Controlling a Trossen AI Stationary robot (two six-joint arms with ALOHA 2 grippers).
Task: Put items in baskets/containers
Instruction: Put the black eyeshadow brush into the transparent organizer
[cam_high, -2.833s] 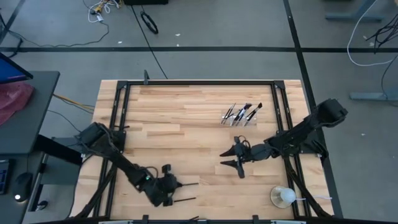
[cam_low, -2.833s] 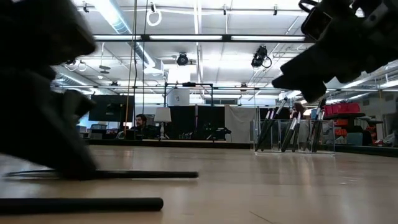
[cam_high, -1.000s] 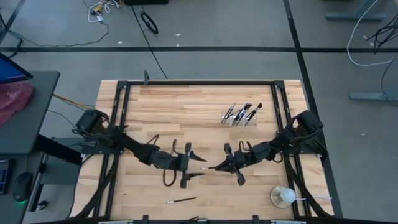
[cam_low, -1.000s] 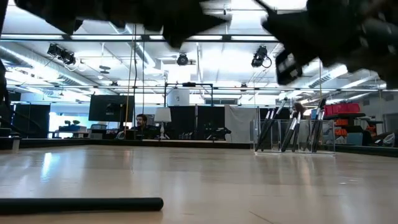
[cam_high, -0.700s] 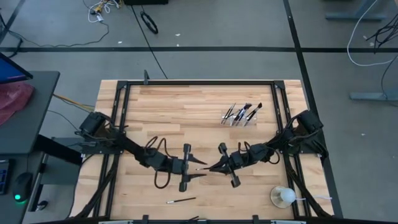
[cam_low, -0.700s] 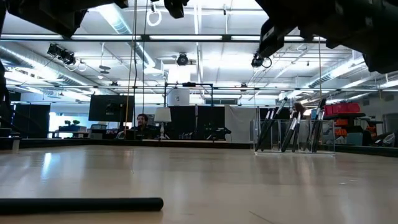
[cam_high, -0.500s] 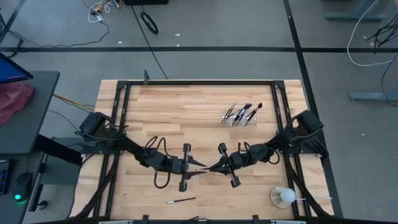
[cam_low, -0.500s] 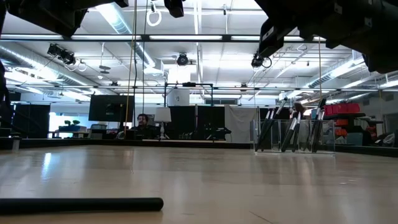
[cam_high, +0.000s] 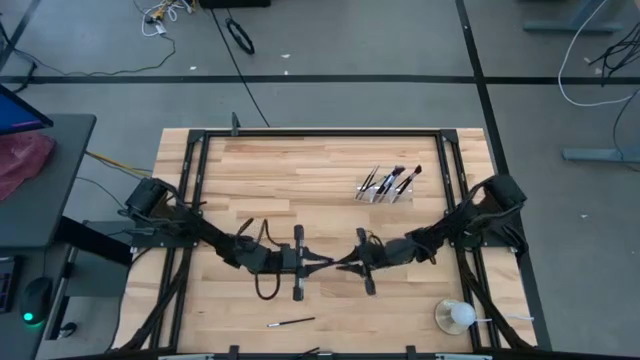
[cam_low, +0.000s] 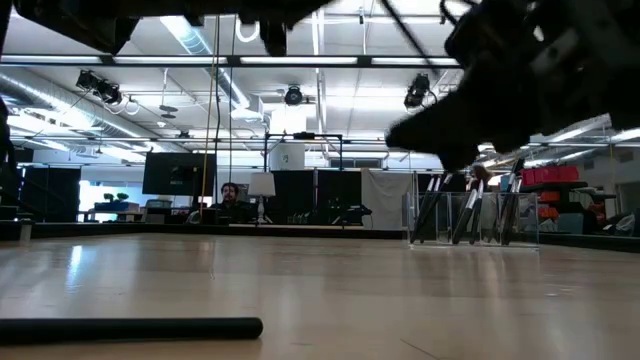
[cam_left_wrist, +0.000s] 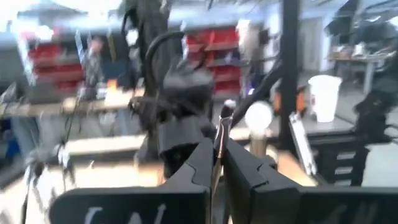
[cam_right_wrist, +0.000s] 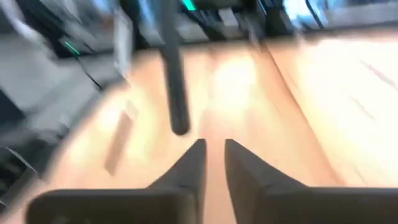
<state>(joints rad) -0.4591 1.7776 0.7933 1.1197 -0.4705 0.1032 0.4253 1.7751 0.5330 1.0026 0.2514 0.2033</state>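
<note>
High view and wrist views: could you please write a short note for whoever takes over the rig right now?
Left gripper: above mid-table, shut on a makeup brush.
Right gripper: tip to tip with the left one, fingers slightly apart, nothing between them.
Clear tray: far right part of the table, several brushes already in it.
Loose brush: lies on the table near the front edge.
Done: the brushes in the tray.
Left: the held brush and the loose brush must go into the tray.
</note>
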